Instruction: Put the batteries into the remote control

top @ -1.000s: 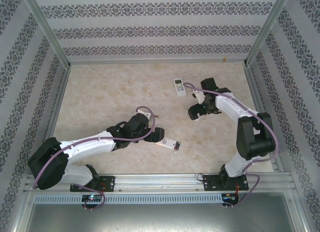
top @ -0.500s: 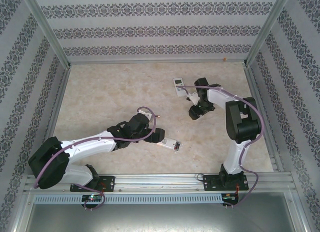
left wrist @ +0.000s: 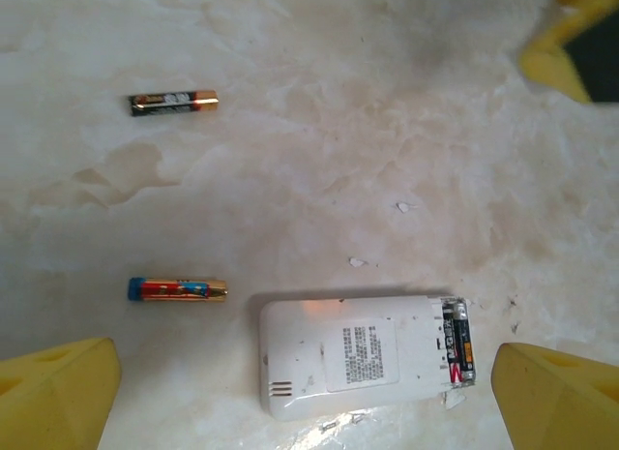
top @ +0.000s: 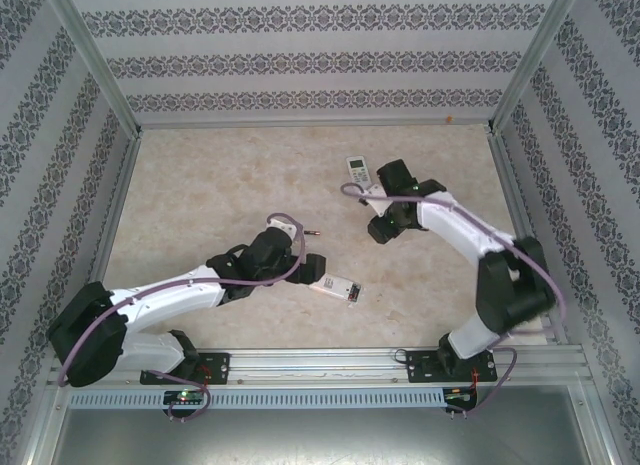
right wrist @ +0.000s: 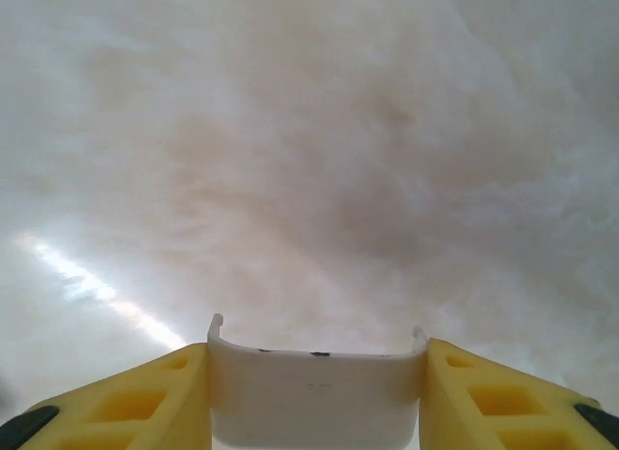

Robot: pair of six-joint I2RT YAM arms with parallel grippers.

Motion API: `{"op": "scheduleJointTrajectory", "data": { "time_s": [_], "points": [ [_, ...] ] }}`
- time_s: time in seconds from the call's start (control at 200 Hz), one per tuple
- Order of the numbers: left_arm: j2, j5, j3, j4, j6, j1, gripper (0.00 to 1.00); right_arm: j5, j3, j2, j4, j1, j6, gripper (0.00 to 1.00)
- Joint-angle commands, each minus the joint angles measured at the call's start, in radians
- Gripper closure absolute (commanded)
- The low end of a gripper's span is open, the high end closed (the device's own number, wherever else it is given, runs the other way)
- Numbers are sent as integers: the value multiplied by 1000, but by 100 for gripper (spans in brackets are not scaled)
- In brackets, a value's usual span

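Observation:
A white remote (left wrist: 358, 355) lies face down on the table, its battery bay open at the right end with a black battery (left wrist: 462, 344) seated in it. Two loose batteries lie to its left: a dark one with a coppery end (left wrist: 174, 103) and a blue-red one with a gold end (left wrist: 178, 289). My left gripper (left wrist: 308, 397) hangs open over the remote (top: 340, 287), with a yellow finger on each side. My right gripper (right wrist: 317, 392) is shut on a white curved battery cover (right wrist: 317, 387), held above bare table (top: 378, 228).
A second white remote (top: 358, 172) lies face up at the back, just left of my right arm. The marble-patterned tabletop (top: 200, 195) is fenced by patterned walls and metal posts. One loose battery (top: 313, 229) lies by my left wrist.
The right arm has swung its elbow out to the right and its gripper has shifted slightly left with the cover. The left arm has eased a little to the left.

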Motion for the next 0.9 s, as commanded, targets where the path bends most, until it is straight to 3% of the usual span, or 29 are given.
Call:
{"op": "scheduleJointTrajectory", "data": {
  "time_s": [0.0, 0.17, 0.325, 0.55, 0.894],
  "points": [
    [-56, 39, -39, 33, -75, 76, 1, 15, -107, -147, -19, 157, 87, 50],
    [-108, 152, -104, 101, -124, 166, 1, 25, -198, -251, -23, 388, 175, 49],
    [-143, 156, -128, 100, -119, 179, 1, 25, -217, -181, -30, 486, 176, 49],
    [-194, 143, -144, 77, -119, 180, 0, 82, -151, -3, -81, 496, 132, 49],
    [-186, 136, -144, 78, -104, 179, 0, 77, -157, 66, -9, 497, 103, 47]
  ]
}}
